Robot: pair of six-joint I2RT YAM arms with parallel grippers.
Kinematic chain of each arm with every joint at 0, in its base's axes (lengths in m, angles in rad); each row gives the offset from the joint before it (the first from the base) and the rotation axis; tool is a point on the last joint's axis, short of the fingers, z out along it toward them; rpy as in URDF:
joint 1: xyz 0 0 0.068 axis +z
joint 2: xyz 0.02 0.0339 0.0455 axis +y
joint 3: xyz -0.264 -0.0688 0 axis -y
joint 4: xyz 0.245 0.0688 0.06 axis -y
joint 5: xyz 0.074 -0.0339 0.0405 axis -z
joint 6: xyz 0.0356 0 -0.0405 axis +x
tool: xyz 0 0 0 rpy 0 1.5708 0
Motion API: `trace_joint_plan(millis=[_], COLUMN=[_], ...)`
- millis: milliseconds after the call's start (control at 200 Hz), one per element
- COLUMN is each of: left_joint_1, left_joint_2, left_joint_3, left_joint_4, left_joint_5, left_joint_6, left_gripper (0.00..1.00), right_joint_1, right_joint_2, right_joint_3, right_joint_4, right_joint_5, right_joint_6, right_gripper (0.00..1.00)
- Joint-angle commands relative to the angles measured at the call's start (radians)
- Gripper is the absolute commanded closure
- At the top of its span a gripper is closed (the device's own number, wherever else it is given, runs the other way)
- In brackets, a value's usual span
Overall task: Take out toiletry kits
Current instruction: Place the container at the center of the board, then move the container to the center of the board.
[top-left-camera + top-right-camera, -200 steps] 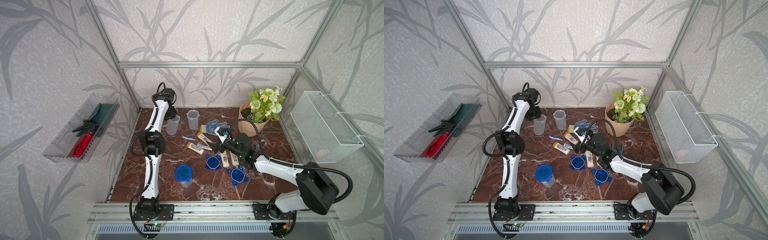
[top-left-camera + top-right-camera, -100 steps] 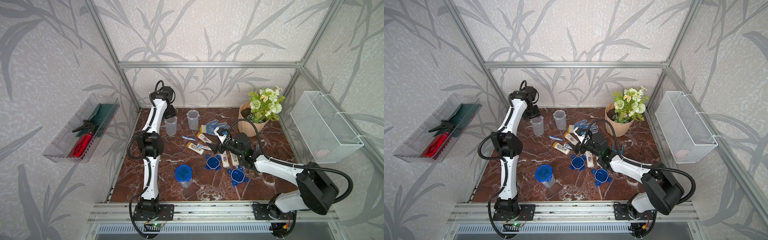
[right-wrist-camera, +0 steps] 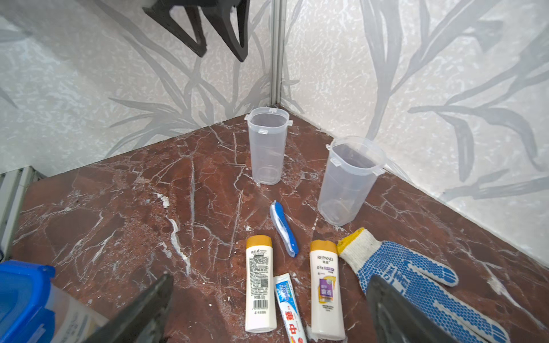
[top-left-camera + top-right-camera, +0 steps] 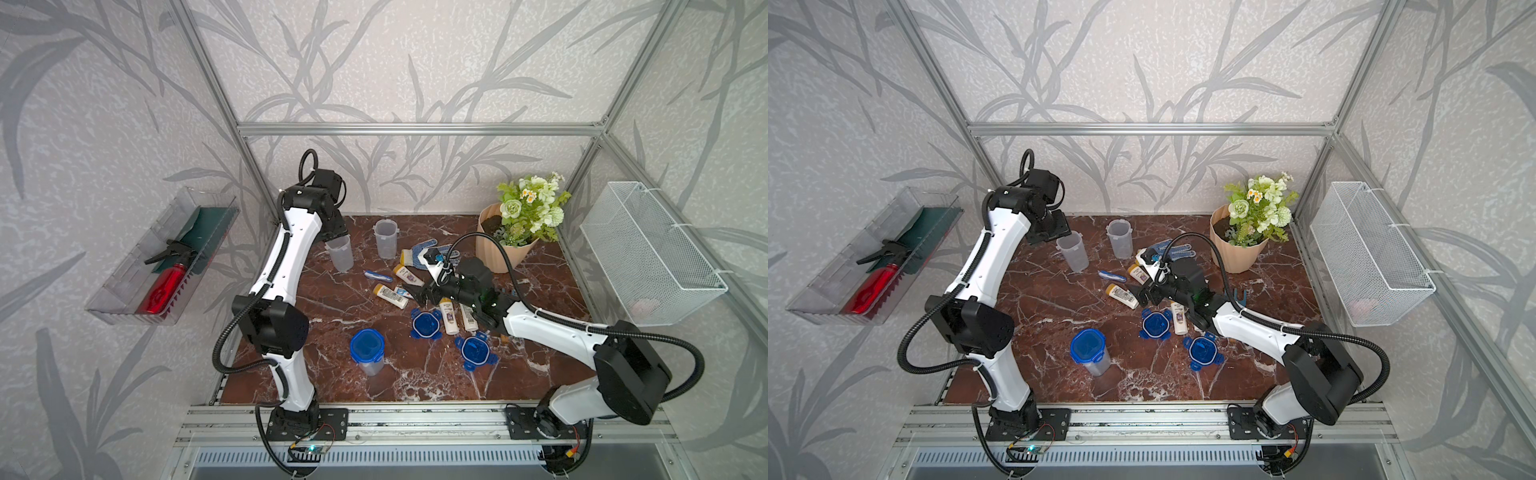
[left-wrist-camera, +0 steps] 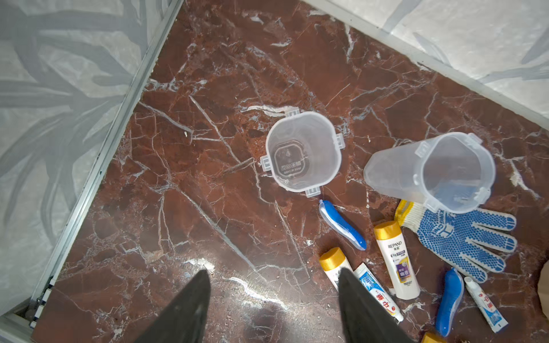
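1. The left gripper (image 5: 273, 308) is released. Its two black fingers stand apart with nothing between them, hanging above the red-brown marble tabletop (image 5: 208, 208).
2. An empty clear lidless plastic cup (image 5: 303, 151) stands upright ahead of those fingers, apart from them. It is well away from the blue-dotted white knitted glove (image 5: 463, 237). A second clear lidless cup (image 5: 430, 169) stands just beside the glove's yellow cuff.
3. The right gripper (image 3: 271, 279) is spread wide and holds nothing, high over the tabletop.
4. Three things lie just ahead of its fingers, none touching them: a white gold-capped bottle with a barcode label (image 3: 260, 285), a small white toothpaste tube (image 3: 288, 306) and a white gold-capped bottle with a purple label (image 3: 326, 288). The purple-labelled one lies just beside the glove's cuff.
5. A blue-and-white toothbrush (image 3: 283, 228) lies flat beyond the bottles, near the cuff.
6. In a top view, a clear cup with a blue lid (image 4: 366, 351) stands closed, well apart from the glove and from both grippers. Two loose blue lids (image 4: 426, 324) lie near the right arm, farther from the glove than the right gripper is.
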Motion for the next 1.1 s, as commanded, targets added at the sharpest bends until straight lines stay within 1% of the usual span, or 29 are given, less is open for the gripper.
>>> trace_joint_plan(millis=[0,55,100,205,390,455,530,580,635,685,795,915,1095], left_joint_1=[0.046,0.049,0.053,0.065,0.072,0.073,0.074,0.072,0.073,0.073,0.070,0.066,0.062], left_joint_2=[0.092,0.147,0.184,0.237,0.337,0.370,0.399,0.413,0.428,0.436,0.454,0.464,0.496], left_joint_3=[0.016,0.094,0.136,0.164,0.239,0.263,0.271,0.270,0.266,0.262,0.260,0.261,0.282], left_joint_4=[0.007,-0.073,-0.102,-0.078,-0.048,-0.047,-0.041,-0.035,-0.028,-0.021,-0.006,0.031,0.079], left_joint_5=[-0.030,-0.077,-0.095,-0.052,-0.003,0.015,0.027,0.042,0.062,0.073,0.097,0.135,0.187], left_joint_6=[-0.006,-0.022,-0.021,-0.016,-0.015,-0.015,-0.019,-0.021,-0.024,-0.027,-0.032,-0.035,-0.058], left_gripper=[0.42,0.41,0.36,0.31,0.32,0.36,0.45,0.54,0.58,0.64,0.75,0.81,0.83], right_joint_1=[0.011,0.011,0.012,0.012,0.011,0.011,0.011,0.011,0.011,0.011,0.009,0.009,0.009], right_joint_2=[-0.005,-0.010,-0.010,0.000,0.009,0.015,0.022,0.025,0.032,0.037,0.051,0.066,0.077], right_joint_3=[0.011,0.007,0.009,0.016,0.010,0.010,0.013,0.016,0.015,0.016,0.021,0.026,0.027], right_joint_4=[-0.031,-0.029,-0.032,-0.042,-0.043,-0.045,-0.050,-0.051,-0.054,-0.054,-0.055,-0.057,-0.064], right_joint_5=[0.001,0.002,0.007,0.026,0.049,0.063,0.077,0.084,0.091,0.097,0.107,0.117,0.136], right_joint_6=[0.015,0.010,0.002,-0.022,-0.054,-0.065,-0.077,-0.082,-0.089,-0.094,-0.100,-0.103,-0.120], right_gripper=[0.01,0.01,0.01,0.01,0.01,0.01,0.01,0.01,0.01,0.01,0.01,0.01,0.01])
